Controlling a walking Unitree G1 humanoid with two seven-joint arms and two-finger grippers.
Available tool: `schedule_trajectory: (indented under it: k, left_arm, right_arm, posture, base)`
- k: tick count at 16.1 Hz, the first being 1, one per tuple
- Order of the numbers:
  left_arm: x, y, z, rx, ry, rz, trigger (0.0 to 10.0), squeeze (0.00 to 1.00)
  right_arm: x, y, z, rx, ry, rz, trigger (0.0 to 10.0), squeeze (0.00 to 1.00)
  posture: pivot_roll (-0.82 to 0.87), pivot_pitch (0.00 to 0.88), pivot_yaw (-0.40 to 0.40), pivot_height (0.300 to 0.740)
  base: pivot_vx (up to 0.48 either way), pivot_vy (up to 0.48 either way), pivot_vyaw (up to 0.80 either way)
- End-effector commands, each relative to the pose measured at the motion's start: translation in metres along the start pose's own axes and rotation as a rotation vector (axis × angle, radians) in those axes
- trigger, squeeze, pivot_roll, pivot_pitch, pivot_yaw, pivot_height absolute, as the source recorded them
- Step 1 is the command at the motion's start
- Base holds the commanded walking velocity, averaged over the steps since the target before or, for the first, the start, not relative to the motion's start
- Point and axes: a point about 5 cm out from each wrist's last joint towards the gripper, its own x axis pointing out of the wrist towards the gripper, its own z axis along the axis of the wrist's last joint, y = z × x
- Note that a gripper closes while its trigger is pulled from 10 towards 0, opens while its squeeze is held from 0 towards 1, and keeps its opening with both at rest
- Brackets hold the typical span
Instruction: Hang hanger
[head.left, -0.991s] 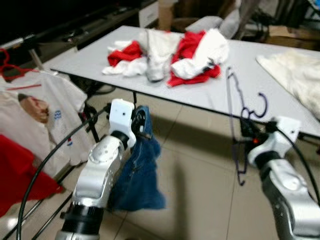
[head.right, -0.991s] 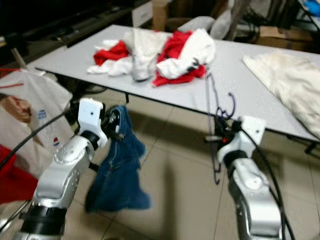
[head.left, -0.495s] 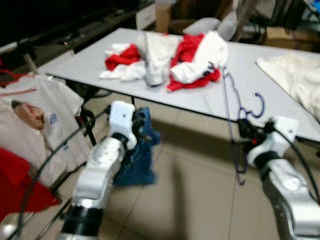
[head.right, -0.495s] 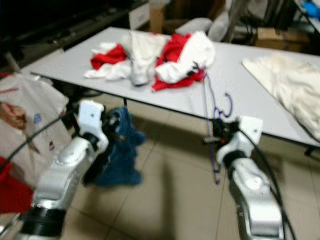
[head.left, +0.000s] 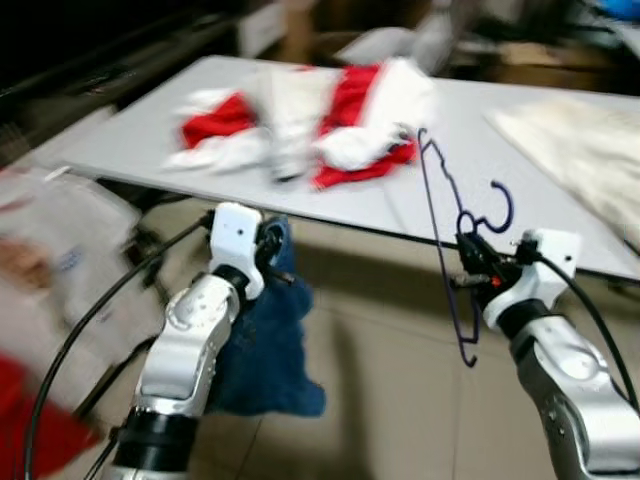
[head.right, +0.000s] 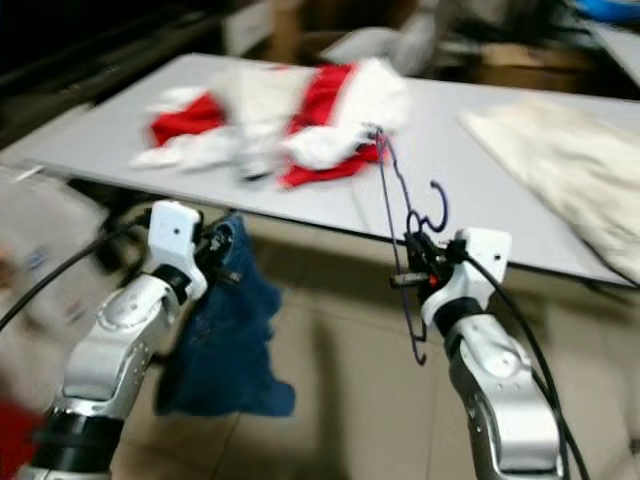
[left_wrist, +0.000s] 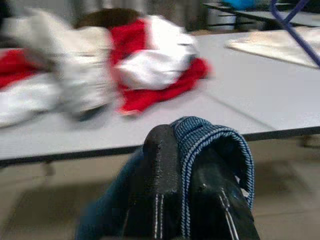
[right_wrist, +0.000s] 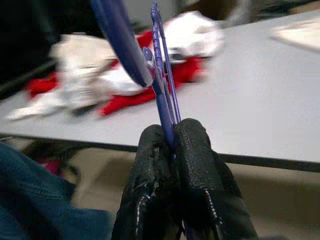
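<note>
Left eye view | right end effector (head.left: 470, 268) clamps one purple wire hanger (head.left: 440, 225) | left end effector (head.left: 272, 243) grips one blue denim garment (head.left: 265, 350) | grey worktop (head.left: 520, 190) at 12 o'clock

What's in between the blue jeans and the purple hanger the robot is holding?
Just bare floor in the left eye view, between the jeans and the hanger; the table edge runs above the gap.

Both arms raised forward, left hand (head.left: 272, 245) and right hand (head.left: 468, 262) clamped.
</note>
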Motion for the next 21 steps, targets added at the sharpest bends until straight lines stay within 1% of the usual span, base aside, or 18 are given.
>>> schedule_trajectory:
  k: [1,5,9,10,12,13,14,16,17,19,20,21]
  left_arm:
    - [0.003,-0.007,0.010,0.002,-0.038,-0.042,10.0,0.00]
    - [0.003,-0.006,0.011,-0.011,-0.047,-0.042,10.0,0.00]
    - [0.004,-0.008,0.013,-0.020,-0.056,-0.054,10.0,0.00]
    - [0.005,-0.008,0.013,-0.019,-0.059,-0.056,10.0,0.00]
    - [0.007,-0.008,0.019,-0.016,-0.075,-0.067,10.0,0.00]
    - [0.011,-0.009,0.026,-0.015,-0.096,-0.087,10.0,0.00]
    - [0.020,-0.008,0.036,-0.002,-0.121,-0.118,10.0,0.00]
    - [0.037,-0.005,0.049,0.023,-0.136,-0.164,10.0,0.00]
    - [0.040,-0.005,0.051,0.029,-0.137,-0.173,10.0,0.00]
    - [0.060,-0.001,0.071,0.052,-0.150,-0.226,10.0,0.00]
    - [0.071,-0.002,0.080,0.053,-0.148,-0.267,10.0,0.00]
    - [0.079,-0.003,0.089,0.074,-0.154,-0.292,10.0,0.00]
  right_arm:
    - [-0.001,-0.001,0.003,-0.002,-0.012,0.000,10.0,0.00]
    - [-0.001,-0.001,0.004,-0.017,-0.014,0.005,10.0,0.00]
    - [-0.003,-0.003,0.007,-0.032,-0.023,0.000,10.0,0.00]
    - [-0.003,-0.003,0.009,-0.034,-0.035,0.018,10.0,0.00]
    - [-0.008,-0.001,0.017,-0.064,-0.059,0.135,10.0,0.00]
    - [-0.014,0.000,0.022,-0.113,-0.052,0.239,10.0,0.00]
    - [-0.029,-0.010,0.028,-0.203,-0.021,0.377,10.0,0.00]
    - [-0.051,-0.027,0.041,-0.292,0.028,0.506,10.0,0.00]
    - [-0.055,-0.030,0.044,-0.304,0.040,0.530,10.0,0.00]
    - [-0.081,-0.038,0.056,-0.343,0.109,0.667,10.0,0.00]
    - [-0.093,-0.038,0.061,-0.336,0.148,0.744,10.0,0.00]
    - [-0.100,-0.035,0.063,-0.331,0.175,0.802,10.0,0.00]
  posture:
    - [-0.01,0.000,0.045,0.740]
    - [-0.02,0.000,0.044,0.740]
    - [-0.02,0.000,0.044,0.740]
    - [-0.02,0.000,0.044,0.740]
    - [-0.02,0.000,0.047,0.740]
    - [-0.02,0.000,0.047,0.740]
    - [-0.02,0.000,0.048,0.740]
    - [-0.02,0.000,0.054,0.740]
    - [-0.02,0.000,0.055,0.740]
    - [-0.04,0.000,0.068,0.740]
    - [-0.04,0.000,0.071,0.740]
    - [-0.05,0.000,0.075,0.740]
  base:
    - [0.281,0.000,-0.80]
    - [0.312,0.000,-0.80]
    - [0.347,0.000,0.00]
    - [0.356,0.000,0.00]
    - [0.358,0.000,0.00]
    - [0.356,0.000,0.00]
    - [0.356,0.000,0.00]
    - [0.360,0.000,0.00]
    - [0.360,0.000,0.00]
    - [0.358,0.000,0.00]
    - [0.360,0.000,0.00]
    - [0.360,0.000,0.00]
